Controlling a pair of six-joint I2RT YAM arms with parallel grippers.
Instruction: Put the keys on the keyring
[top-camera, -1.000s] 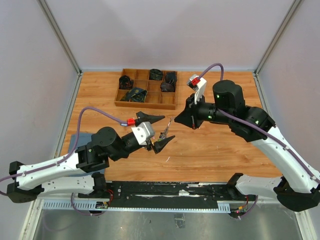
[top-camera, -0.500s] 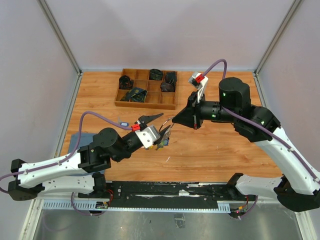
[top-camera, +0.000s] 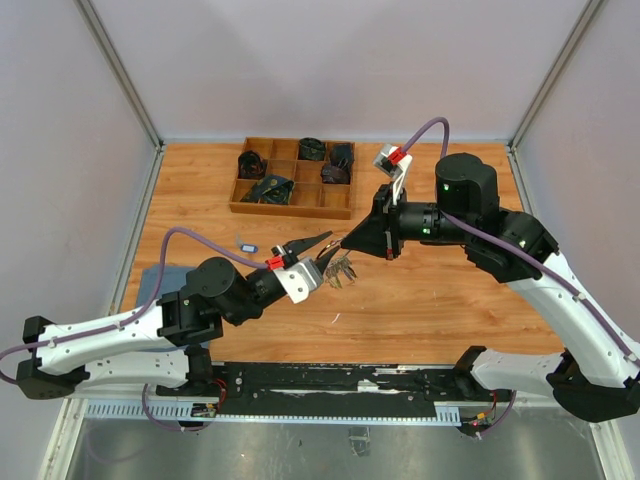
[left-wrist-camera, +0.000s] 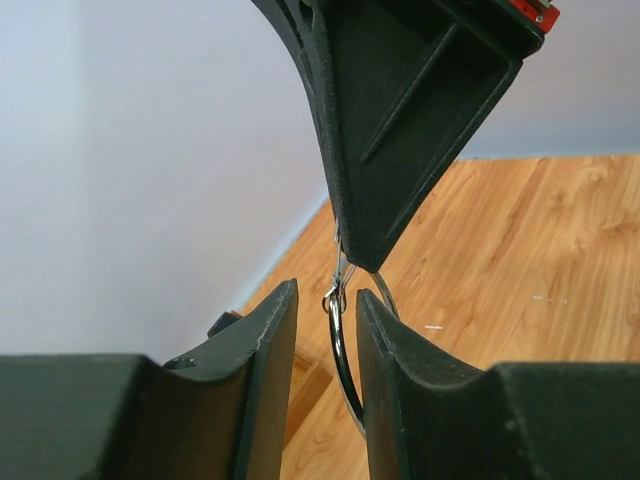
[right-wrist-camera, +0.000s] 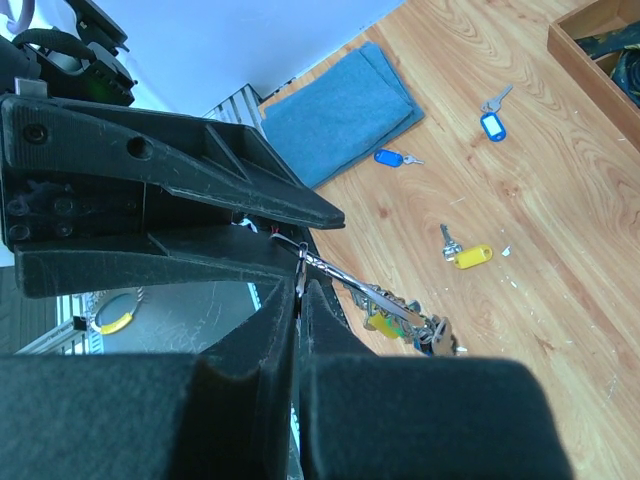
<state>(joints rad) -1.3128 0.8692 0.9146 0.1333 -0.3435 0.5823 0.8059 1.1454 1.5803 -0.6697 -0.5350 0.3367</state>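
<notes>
Above the bench (top-camera: 420, 300), right claw (right-wrist-camera: 299, 287) pinches the keyring (left-wrist-camera: 338, 350) tight; left claw (left-wrist-camera: 326, 295) sits narrowly spread either side of the wire, bunched keys (right-wrist-camera: 400, 322) dangling from it.

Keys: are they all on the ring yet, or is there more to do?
Not yet. Done: a bunch of keys already hangs from the keyring. In hand: the right gripper pinches the keyring up in the air, and the left gripper has its jaws either side of it, not squeezing. Left: a yellow key and two blue keys lie loose on the table.
</notes>
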